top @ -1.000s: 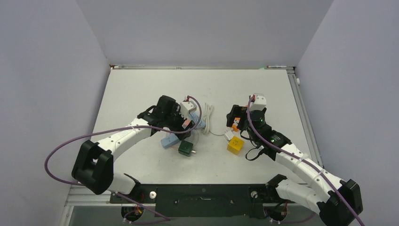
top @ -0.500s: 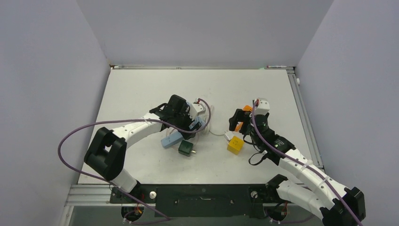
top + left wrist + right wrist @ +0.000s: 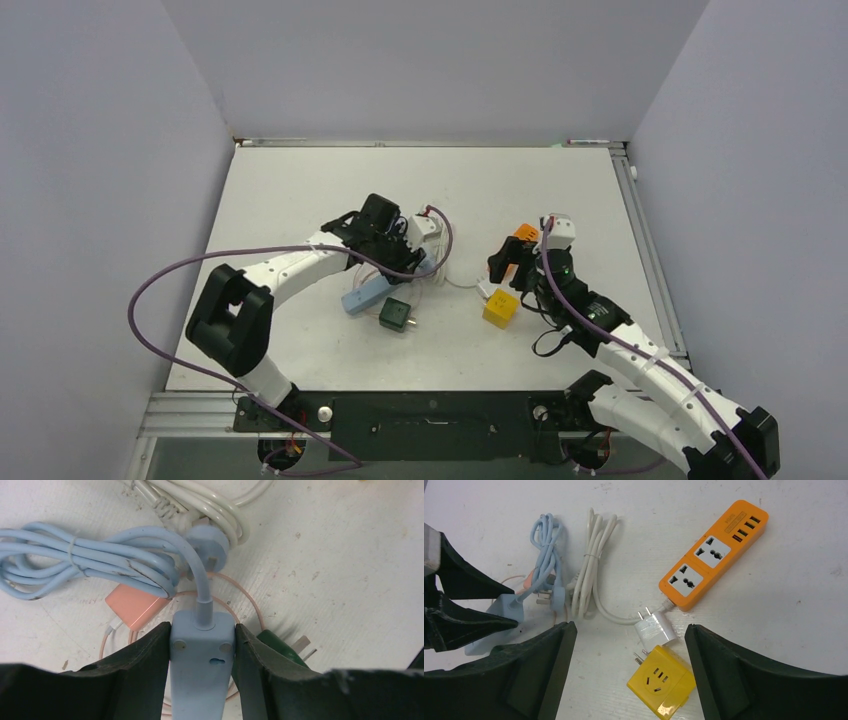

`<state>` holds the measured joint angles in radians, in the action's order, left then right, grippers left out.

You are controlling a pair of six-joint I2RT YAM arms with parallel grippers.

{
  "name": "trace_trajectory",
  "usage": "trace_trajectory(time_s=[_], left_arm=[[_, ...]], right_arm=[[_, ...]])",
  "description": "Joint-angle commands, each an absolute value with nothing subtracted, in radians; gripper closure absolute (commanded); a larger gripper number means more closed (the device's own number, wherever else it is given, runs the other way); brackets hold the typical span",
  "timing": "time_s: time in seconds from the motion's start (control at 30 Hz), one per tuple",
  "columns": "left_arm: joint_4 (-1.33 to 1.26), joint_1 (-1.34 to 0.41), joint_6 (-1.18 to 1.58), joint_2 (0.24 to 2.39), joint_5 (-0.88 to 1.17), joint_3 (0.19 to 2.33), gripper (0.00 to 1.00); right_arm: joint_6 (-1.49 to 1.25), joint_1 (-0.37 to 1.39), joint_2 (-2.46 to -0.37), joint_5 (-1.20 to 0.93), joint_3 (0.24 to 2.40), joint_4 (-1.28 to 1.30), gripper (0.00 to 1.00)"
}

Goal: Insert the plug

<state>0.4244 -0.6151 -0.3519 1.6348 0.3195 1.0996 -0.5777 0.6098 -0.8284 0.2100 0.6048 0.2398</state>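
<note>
My left gripper [image 3: 202,627] is shut on the end of a light blue power strip [image 3: 202,655], its fingers pressed against both sides. The strip's blue cord loops to a blue plug [image 3: 209,545] lying on the table just ahead. In the top view the blue strip [image 3: 362,295] lies left of centre. My right gripper [image 3: 629,627] hangs open above a yellow cube adapter [image 3: 661,682] and a white plug [image 3: 654,629]. A bundled white cord leads to an orange power strip [image 3: 714,555], sockets facing up.
A pink adapter [image 3: 134,605] with a thin pink cable lies beside the blue strip, and a dark green adapter [image 3: 280,647] sits right of it. A bundled white cord [image 3: 589,565] lies between the two arms. Grey walls enclose the table [image 3: 300,190].
The left jaws have closed from wide onto the blue power strip. The right gripper has shifted slightly towards me and narrowed a little, uncovering the orange strip.
</note>
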Motion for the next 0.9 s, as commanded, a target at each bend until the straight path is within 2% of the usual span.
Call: trace_trajectory(time_s=[0.0, 0.17, 0.37, 0.67, 0.8, 0.87], left_arm=[[0.508, -0.590, -0.355, 1.479, 0.425, 1.245, 0.80], [0.615, -0.521, -0.301, 1.386, 0.522, 1.372, 0.86], [0.529, -0.398, -0.142, 1.220, 0.641, 1.314, 0.93], [0.371, -0.235, 0.234, 1.121, 0.948, 1.230, 0.92], [0.351, -0.210, 0.306, 1.106, 1.102, 1.179, 0.90], [0.349, -0.210, 0.311, 1.095, 1.171, 1.148, 0.90]], right_arm=[[-0.595, 0.616, -0.839, 0.167, 0.603, 0.185, 0.16], [-0.600, 0.631, -0.876, 0.144, 0.602, 0.114, 0.15], [-0.585, 0.725, -0.949, 0.165, 0.630, 0.054, 0.13], [-0.497, 0.933, -1.071, 0.205, 0.702, -0.063, 0.06], [-0.333, 1.016, -1.044, 0.204, 0.723, -0.142, 0.05], [-0.193, 1.027, -0.983, 0.117, 0.709, -0.203, 0.04]])
